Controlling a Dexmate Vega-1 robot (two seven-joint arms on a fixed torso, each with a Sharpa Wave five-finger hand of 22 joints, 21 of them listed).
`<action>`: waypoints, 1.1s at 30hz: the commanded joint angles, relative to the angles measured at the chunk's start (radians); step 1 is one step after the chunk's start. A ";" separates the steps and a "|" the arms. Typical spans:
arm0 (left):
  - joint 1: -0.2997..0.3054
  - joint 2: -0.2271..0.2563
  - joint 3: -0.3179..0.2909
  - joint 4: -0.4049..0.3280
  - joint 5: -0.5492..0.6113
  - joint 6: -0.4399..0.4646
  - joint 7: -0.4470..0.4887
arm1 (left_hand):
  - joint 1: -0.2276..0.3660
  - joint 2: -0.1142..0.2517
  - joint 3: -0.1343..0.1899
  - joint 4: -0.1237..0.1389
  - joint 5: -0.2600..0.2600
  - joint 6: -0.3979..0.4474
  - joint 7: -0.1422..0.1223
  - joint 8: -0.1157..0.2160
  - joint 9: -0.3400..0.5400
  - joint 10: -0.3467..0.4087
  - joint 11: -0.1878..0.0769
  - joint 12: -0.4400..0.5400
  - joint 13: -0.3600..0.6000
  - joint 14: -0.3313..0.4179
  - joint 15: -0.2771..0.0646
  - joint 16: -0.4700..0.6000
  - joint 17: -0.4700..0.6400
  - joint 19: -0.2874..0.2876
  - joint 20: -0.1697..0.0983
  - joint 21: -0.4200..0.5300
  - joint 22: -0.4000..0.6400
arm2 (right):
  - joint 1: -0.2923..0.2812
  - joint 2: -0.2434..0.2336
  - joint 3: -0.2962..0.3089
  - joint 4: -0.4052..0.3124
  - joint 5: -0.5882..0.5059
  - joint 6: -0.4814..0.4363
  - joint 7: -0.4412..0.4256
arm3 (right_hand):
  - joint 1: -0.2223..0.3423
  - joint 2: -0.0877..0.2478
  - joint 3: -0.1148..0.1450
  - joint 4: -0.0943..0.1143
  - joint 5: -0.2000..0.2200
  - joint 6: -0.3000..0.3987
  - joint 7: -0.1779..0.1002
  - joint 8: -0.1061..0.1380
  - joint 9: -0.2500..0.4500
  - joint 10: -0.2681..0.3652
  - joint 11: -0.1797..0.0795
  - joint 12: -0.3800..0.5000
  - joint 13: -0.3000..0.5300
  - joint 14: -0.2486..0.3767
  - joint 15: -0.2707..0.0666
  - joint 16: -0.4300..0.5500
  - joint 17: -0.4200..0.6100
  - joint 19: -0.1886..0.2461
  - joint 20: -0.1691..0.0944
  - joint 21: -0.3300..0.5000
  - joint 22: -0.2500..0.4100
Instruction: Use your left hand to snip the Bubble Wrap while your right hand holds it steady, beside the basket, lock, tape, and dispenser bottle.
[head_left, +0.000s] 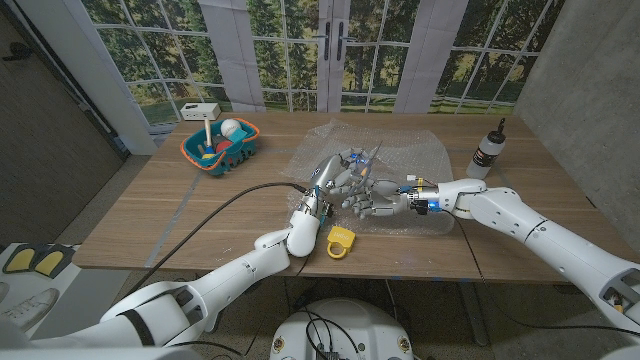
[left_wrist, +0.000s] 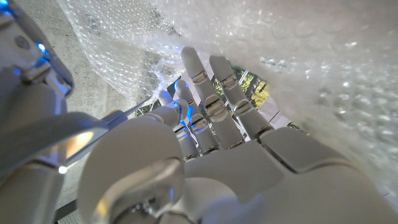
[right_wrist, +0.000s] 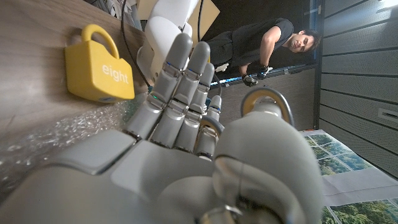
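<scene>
Nearest the table's front edge sits the yellow lock (head_left: 341, 241), the word "eight" on its face in the right wrist view, just beside the left arm's wrist. Right behind it, the two hands meet on the Bubble Wrap (head_left: 400, 160), a clear sheet spread across the middle of the table (head_left: 150, 215).

The left hand (head_left: 335, 178) is over the sheet's near-left part, beside what looks like scissors (head_left: 372, 160) in the right hand, their grey blades poking up toward the far side. Its wrist view shows the fingers (left_wrist: 214, 93) reaching out fairly straight and close together against the wrap, with a metal loop near the thumb, though the right hand seems to hold the tool; whether the blades are open I cannot tell.

The right hand (head_left: 375, 206) comes in from the right, fingers extended and close together, raised over the middle of the wrap, next to the left hand.

My read: this is the snipping step itself, or the line-up for it. The next move calls for the blades to straddle the film's edge while the left hand keeps the sheet taut; limp wrap could fold between the blades instead of cutting.

Farther back, the dispenser bottle (head_left: 488, 150) stands upright at the far right, well apart. At the far left sits the orange and blue basket (head_left: 222, 146) with small items inside. In the right wrist view a person (right_wrist: 267, 46) leans in the background.
</scene>
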 joint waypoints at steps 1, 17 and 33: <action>-0.003 -0.005 0.001 0.014 -0.010 -0.014 0.000 | 0.016 0.002 0.007 0.010 0.010 -0.002 0.001 -0.003 0.007 -0.005 -0.006 0.015 0.021 0.010 -0.021 0.018 0.028 -0.010 -0.152 0.015 0.010 | -0.004 -0.009 0.006 -0.022 0.006 -0.003 -0.020 | 0.001 0.000 -0.005 -0.002 -0.003 0.110 0.110 -0.005 0.006 0.083 -0.036 -0.004 0.004 -0.007 -0.073 -0.003 0.007 0.000 -0.042 0.004 0.004; -0.010 -0.016 0.002 0.045 -0.020 -0.032 0.006 | 0.019 -0.008 0.027 0.027 0.010 0.013 -0.008 -0.017 -0.007 -0.017 -0.006 0.026 0.052 -0.024 -0.018 0.021 0.072 -0.017 -0.153 0.030 -0.001 | 0.028 -0.005 -0.031 -0.026 -0.019 -0.062 -0.043 | 0.290 0.094 0.238 -0.135 -0.023 0.301 0.048 0.057 0.055 0.146 -0.062 0.045 0.058 0.029 -0.077 -0.017 0.041 -0.056 -0.077 0.044 0.026; -0.017 -0.026 0.006 0.065 -0.026 -0.043 0.010 | 0.015 -0.015 0.038 0.032 0.004 0.020 -0.011 -0.033 -0.025 -0.014 -0.007 0.018 0.034 -0.041 -0.018 0.003 0.091 -0.027 -0.151 0.048 -0.016 | 0.015 -0.031 -0.018 -0.070 -0.012 -0.101 -0.119 | 0.326 0.088 0.420 -0.095 -0.050 0.253 0.090 0.060 0.166 0.129 -0.073 0.089 0.125 0.059 -0.073 -0.026 0.077 -0.097 -0.095 0.127 0.057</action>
